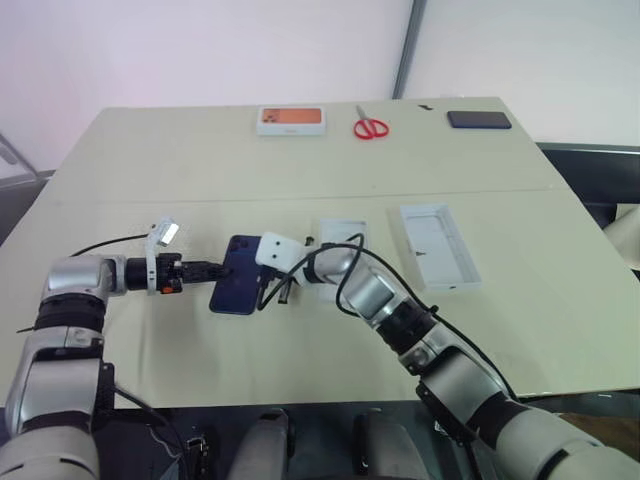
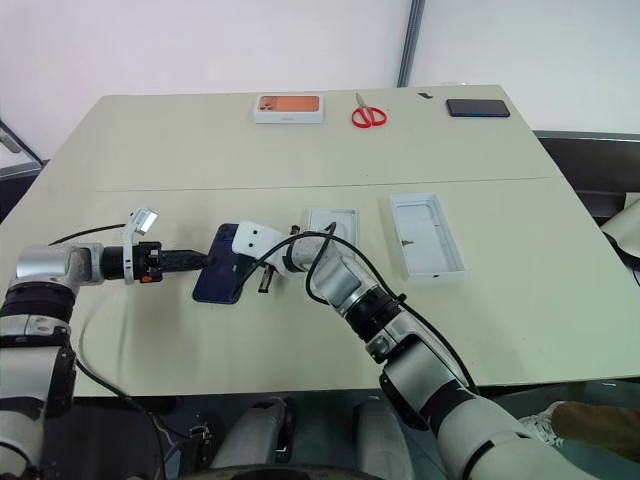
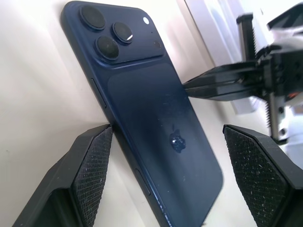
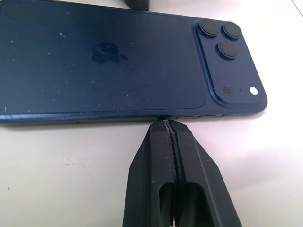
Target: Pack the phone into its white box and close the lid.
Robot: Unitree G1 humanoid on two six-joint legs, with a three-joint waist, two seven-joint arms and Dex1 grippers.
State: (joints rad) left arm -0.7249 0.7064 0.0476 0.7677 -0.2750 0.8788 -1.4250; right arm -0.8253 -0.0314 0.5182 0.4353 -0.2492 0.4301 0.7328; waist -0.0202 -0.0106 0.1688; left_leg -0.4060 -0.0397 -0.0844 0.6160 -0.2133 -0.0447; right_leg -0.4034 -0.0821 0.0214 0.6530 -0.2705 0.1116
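Nearest the camera, the right gripper is clenched with its 2 fingers pressed together, tips touching the right long edge of the phone. That phone lies back-up on the table, left of centre, its camera cluster toward the far end; a small logo shows on its back, but no writing can be read. On its left side the left gripper stands released, its 2 fingers apart beside the phone's left long edge, grasping nothing. Just right of the phone sits the white box, and farther right the lid, open side up. Bare tabletop lies all round them. Along the far edge are an orange-pictured box, red scissors and a black phone.
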